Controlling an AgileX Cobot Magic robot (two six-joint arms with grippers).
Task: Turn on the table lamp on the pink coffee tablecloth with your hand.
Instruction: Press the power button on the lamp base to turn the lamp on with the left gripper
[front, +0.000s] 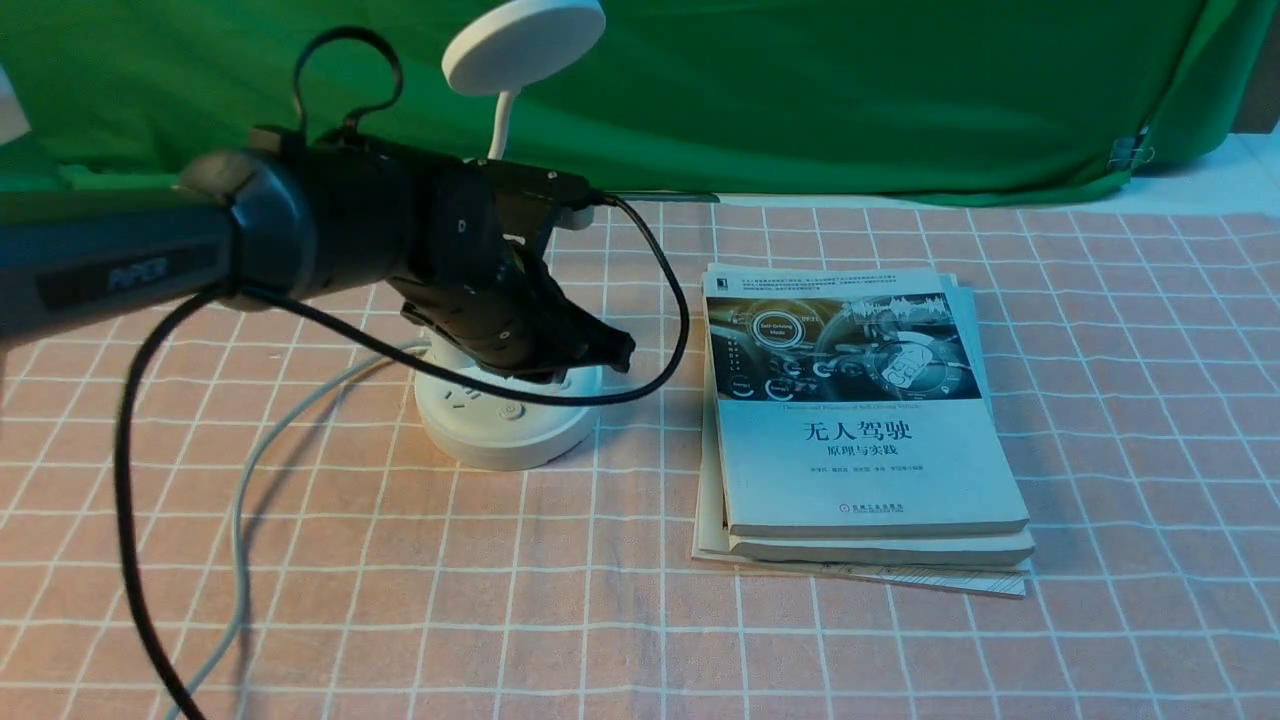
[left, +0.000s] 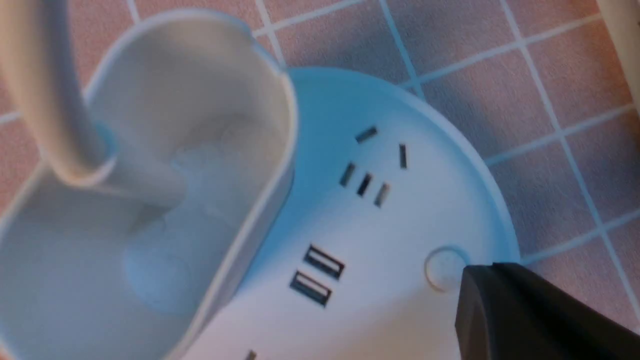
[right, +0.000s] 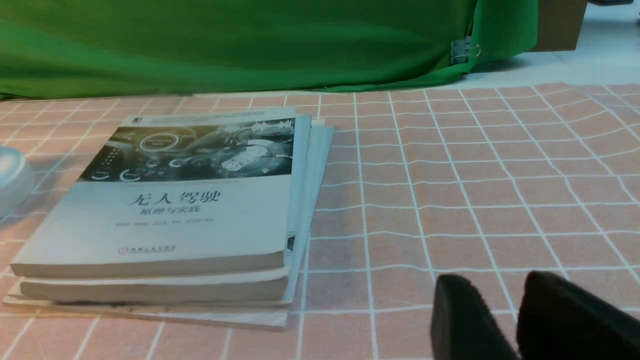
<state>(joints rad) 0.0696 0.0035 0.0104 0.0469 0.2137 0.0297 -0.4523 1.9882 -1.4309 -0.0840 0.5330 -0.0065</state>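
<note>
The white table lamp stands on the pink coffee tablecloth: disc head, thin neck, round base. My left arm, the black hand marked PIPER, reaches over the base with its gripper shut and empty. In the left wrist view the gripper's tip sits at the edge of a round button on the base, beside the sockets and USB ports; touch cannot be told. The oval cup holder and neck are close by. My right gripper hovers low over the cloth, fingers slightly apart, empty.
A stack of books lies just right of the lamp base, also in the right wrist view. The lamp's grey-white cord and my arm's black cable trail over the cloth at left. A green backdrop hangs behind.
</note>
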